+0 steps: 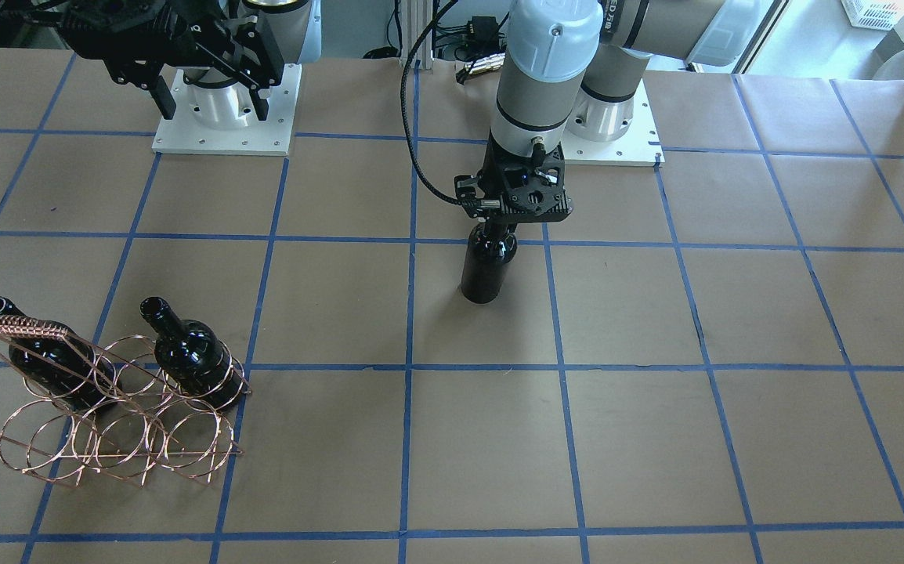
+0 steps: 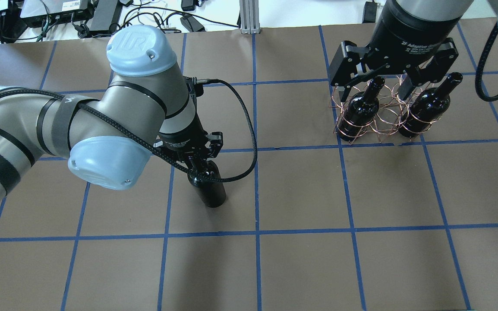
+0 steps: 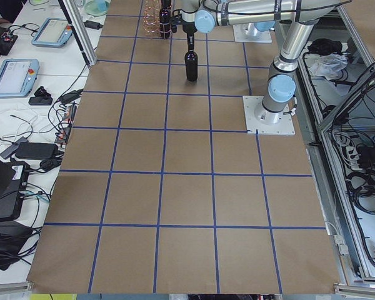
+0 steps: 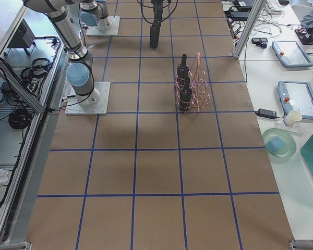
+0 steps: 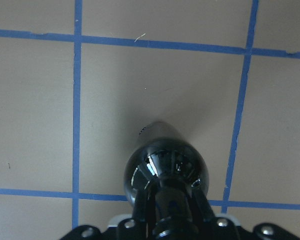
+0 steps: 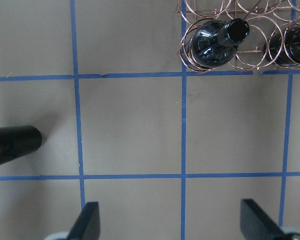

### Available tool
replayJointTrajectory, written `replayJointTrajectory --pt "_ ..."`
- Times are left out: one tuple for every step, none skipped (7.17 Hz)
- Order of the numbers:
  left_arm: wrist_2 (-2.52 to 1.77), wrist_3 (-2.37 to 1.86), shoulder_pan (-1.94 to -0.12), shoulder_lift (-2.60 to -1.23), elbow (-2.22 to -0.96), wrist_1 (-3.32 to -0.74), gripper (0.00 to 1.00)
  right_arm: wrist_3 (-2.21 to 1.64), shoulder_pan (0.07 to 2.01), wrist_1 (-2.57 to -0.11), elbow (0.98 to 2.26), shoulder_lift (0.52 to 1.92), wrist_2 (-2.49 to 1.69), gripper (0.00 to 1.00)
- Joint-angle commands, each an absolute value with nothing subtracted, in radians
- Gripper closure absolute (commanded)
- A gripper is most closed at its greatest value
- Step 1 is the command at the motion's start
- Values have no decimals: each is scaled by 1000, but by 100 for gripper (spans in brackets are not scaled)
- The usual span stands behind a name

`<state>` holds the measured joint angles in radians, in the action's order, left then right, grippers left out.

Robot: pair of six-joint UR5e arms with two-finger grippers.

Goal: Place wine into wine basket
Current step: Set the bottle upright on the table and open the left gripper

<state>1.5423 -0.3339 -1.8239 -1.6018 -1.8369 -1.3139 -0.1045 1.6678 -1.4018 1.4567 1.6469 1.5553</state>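
My left gripper (image 1: 501,222) is shut on the neck of a glossy near-black wine bottle (image 1: 487,270) and holds it upright at the table's middle. I cannot tell whether its base touches the table. It also shows in the overhead view (image 2: 208,185) and the left wrist view (image 5: 165,167). The copper wire wine basket (image 1: 119,423) stands on my right side of the table. Two like bottles (image 2: 359,110) (image 2: 426,108) sit in its rings, necks up. My right gripper (image 2: 376,91) hangs open and empty above bare table, short of the basket (image 2: 378,119).
The arms' white base plates (image 1: 225,133) (image 1: 616,149) are bolted near my edge of the table. The brown surface carries a blue tape grid. Side benches beyond the table hold tablets (image 4: 293,52) and cables.
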Motion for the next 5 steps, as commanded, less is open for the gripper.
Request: replayJointTrajectory --pt "1542 -336 -1824 -1603 -1836 -1316 46 -98 1669 -1401 1457 1649 1563 0" --pt "1537 -342 -1824 -1601 -1835 -1318 5 -100 1669 -1416 1457 1644 1559 0" --pt "1531 -345 -1825 -1594 -1818 -1356 0 -100 1670 -1487 1466 1643 1563 1" --pt "1522 -356 -1825 -1591 -1774 -1417 0 -97 1669 -1497 1474 1643 1560 1" --pt "1502 -356 -1819 -1583 -1693 -1501 0 -97 1669 -1499 1476 1643 1560 2"
